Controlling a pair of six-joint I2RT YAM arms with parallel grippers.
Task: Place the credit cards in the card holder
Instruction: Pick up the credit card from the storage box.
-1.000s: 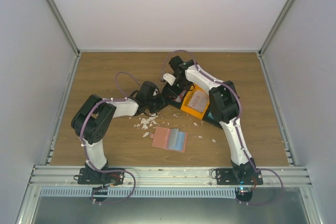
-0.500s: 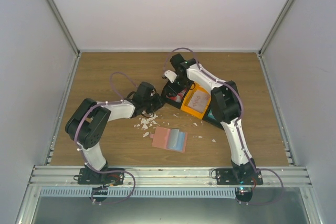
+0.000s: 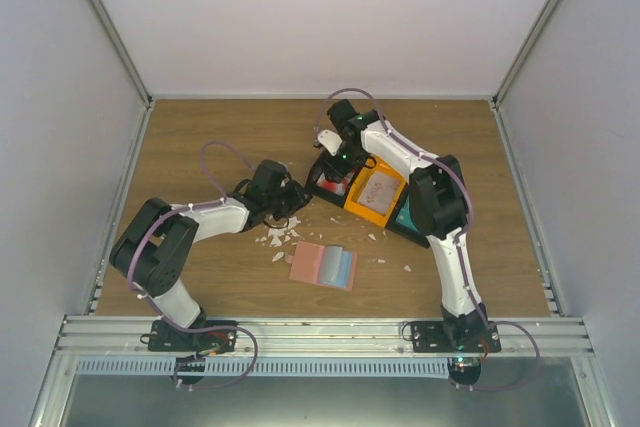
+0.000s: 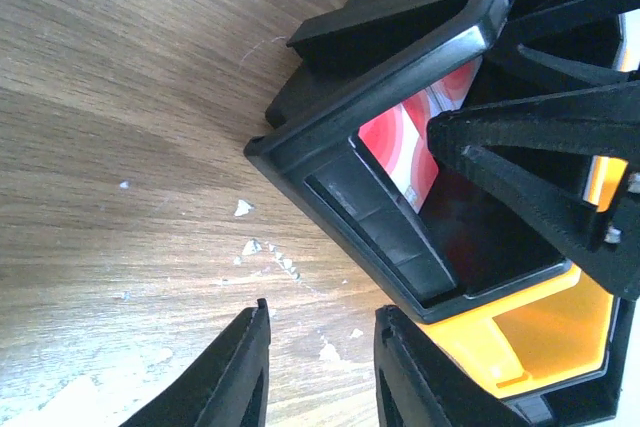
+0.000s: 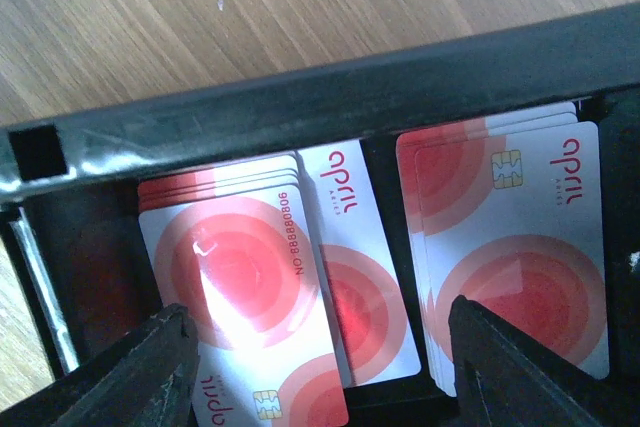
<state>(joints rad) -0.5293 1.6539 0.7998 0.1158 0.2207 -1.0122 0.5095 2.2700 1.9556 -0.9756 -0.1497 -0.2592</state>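
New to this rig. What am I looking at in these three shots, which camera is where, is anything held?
Two small robot arms bolted at the table's near edge. The overhead view shows both: the left arm and the right arm. The other two pictures come from cameras on each wrist, looking past that arm's own jaws. On the wooden table: an open pink card holder, white crumbs, and a black bin beside an orange bin. The black bin holds white credit cards with red circles. The right jaws hang open over those cards; the left jaws sit open near the bin's corner. Neither holds anything.
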